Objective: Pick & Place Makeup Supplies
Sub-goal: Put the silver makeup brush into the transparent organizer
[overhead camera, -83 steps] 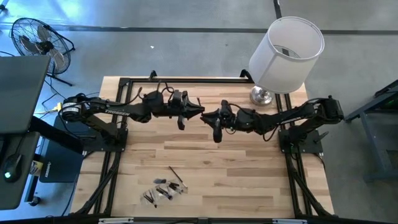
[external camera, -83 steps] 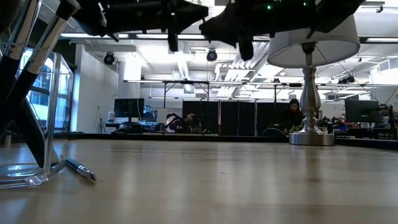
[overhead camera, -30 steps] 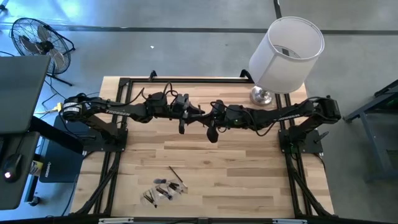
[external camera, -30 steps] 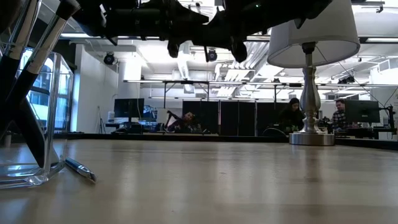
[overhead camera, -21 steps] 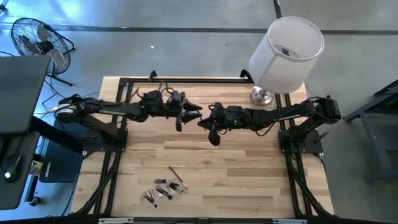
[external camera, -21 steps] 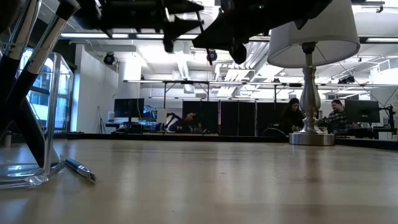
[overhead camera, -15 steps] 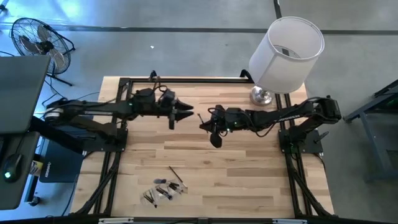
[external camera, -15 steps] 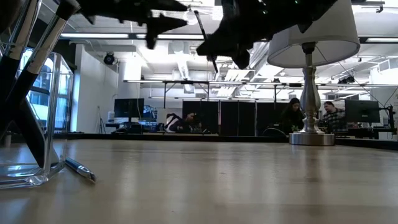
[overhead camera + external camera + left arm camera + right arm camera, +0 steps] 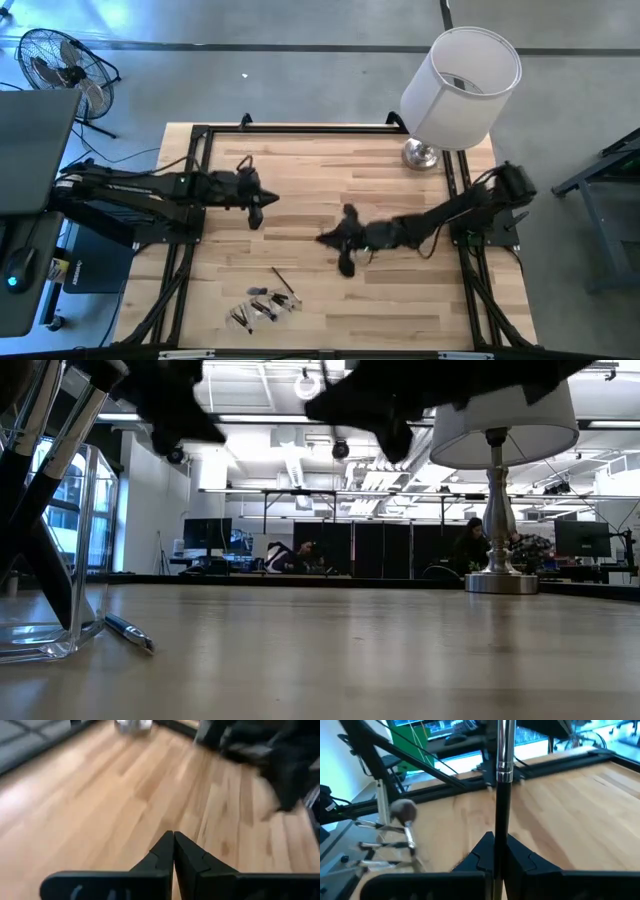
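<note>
1. High view: the right gripper point(image 9: 345, 238) hangs over the middle of the pale wooden table point(image 9: 330, 300), its arm stretched in from the right edge.
2. Right wrist view: the right jaws are clamped on a thin makeup brush with a dark handle and silver ferrule point(image 9: 504, 780), which stands straight up out of the fingers point(image 9: 520, 851).
3. Beyond those jaws, near the table's front edge, the other makeup brushes point(image 9: 402, 837) stand in what looks like a clear plastic holder point(image 9: 262, 304), one with a fluffy reddish-brown head point(image 9: 403, 810); blur hides their count.
4. Left wrist view: the left gripper point(image 9: 173, 842) has its jaws pressed together on nothing, bare wood ahead of them.
5. High view: the left gripper sits well apart from the brushes, toward the left edge.
6. A white-shaded lamp on a silver base point(image 9: 460, 75) stands at the far right corner.
</note>
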### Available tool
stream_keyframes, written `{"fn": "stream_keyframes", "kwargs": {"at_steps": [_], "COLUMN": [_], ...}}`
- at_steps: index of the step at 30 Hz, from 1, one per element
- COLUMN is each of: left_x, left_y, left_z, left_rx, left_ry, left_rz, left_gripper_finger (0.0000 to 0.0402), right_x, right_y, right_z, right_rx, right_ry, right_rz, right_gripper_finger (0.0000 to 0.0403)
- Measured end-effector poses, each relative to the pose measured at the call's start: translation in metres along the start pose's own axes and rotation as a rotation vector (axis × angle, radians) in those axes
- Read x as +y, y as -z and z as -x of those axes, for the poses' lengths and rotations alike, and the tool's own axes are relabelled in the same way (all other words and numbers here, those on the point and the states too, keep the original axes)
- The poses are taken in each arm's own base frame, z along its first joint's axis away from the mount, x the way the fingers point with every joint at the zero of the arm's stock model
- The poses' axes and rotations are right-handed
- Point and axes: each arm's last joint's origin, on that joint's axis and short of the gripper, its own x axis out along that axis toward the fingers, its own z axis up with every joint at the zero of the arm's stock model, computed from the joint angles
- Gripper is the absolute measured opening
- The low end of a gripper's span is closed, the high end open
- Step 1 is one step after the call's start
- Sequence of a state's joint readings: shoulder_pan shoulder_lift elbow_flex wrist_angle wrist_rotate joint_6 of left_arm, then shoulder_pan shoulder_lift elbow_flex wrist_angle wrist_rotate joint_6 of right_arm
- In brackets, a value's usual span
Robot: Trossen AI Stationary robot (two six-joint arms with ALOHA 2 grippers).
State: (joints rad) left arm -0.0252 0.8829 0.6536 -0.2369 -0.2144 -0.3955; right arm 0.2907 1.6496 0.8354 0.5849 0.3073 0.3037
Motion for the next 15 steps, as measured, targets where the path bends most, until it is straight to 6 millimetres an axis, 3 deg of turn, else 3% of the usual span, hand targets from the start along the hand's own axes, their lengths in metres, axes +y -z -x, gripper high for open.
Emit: {"fn": "stream_keyframes", "kwargs": {"at_steps": [8, 12, 15], "left_x": [0.006, 0.008, 0.008], "left_y": [0.065, 0.075, 0.076], "left_z": [-0.012, -0.013, -0.014], "left_rx": [0.211, 0.261, 0.274], "left_ry": [0.018, 0.043, 0.058], "left_rz": [0.096, 0.134, 0.137], "left_gripper_finger": [0.0001, 0.0001, 0.0001], "right_x": [0.102, 0.142, 0.157], "right_y": [0.013, 0.001, 0.001], "right_z": [-0.076, -0.100, -0.120], "right_rx": [-0.108, -0.209, -0.232], "right_ry": [0.024, 0.002, -0.073], "right_rz": [0.143, 0.155, 0.146], "right_gripper_finger": [0.0008, 0.0008, 0.0008]}}
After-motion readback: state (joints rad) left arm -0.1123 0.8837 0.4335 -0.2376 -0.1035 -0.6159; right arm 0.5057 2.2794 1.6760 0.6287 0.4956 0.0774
